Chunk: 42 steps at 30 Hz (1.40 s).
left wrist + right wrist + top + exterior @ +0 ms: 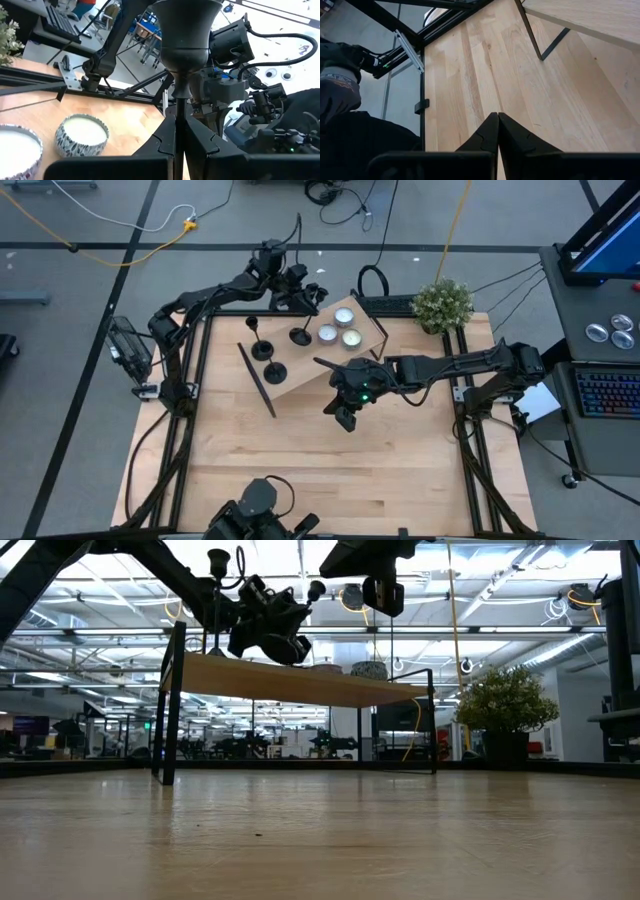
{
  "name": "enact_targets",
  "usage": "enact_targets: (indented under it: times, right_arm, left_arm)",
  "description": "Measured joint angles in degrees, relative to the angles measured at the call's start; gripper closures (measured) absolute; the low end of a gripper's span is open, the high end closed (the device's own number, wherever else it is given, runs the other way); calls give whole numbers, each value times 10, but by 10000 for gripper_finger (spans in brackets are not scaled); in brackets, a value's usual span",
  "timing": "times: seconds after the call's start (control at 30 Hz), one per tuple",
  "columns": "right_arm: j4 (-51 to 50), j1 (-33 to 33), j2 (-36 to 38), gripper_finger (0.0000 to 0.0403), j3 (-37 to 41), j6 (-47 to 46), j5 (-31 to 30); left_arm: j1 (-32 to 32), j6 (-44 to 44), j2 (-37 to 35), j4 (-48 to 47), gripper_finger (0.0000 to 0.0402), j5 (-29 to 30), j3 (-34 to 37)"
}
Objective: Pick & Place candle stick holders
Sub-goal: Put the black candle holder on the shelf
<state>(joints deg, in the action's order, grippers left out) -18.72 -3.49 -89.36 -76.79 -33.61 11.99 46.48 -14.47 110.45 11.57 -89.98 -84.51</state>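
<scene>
Toward twelve o'clock on the table (330,480), a raised wooden shelf (300,365) carries three black candle stick holders (274,372) and three tealight candles (343,316). At its far edge the left tool (303,302) pinches the thin stem of one holder (181,50), fingers (165,145) nearly together. Near the table's centre the right tool (345,418) hovers, clamped empty.
</scene>
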Motion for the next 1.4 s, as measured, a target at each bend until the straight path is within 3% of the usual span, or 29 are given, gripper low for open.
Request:
enact_targets:
  times: [0.23, 0.6, 1.4]
  right_arm:
    - [0, 0, 0, 403, 0, 2, 0]
    - [0, 0, 0, 403, 0, 5, -2]
    - [0, 0, 0, 403, 0, 14, -2]
  left_arm:
    - [0, 81, 0, -95, 388, 0, 0]
    - [-3, 137, 0, -145, 388, 0, 0]
    - [-5, 397, -32, -343, 388, -1, 1]
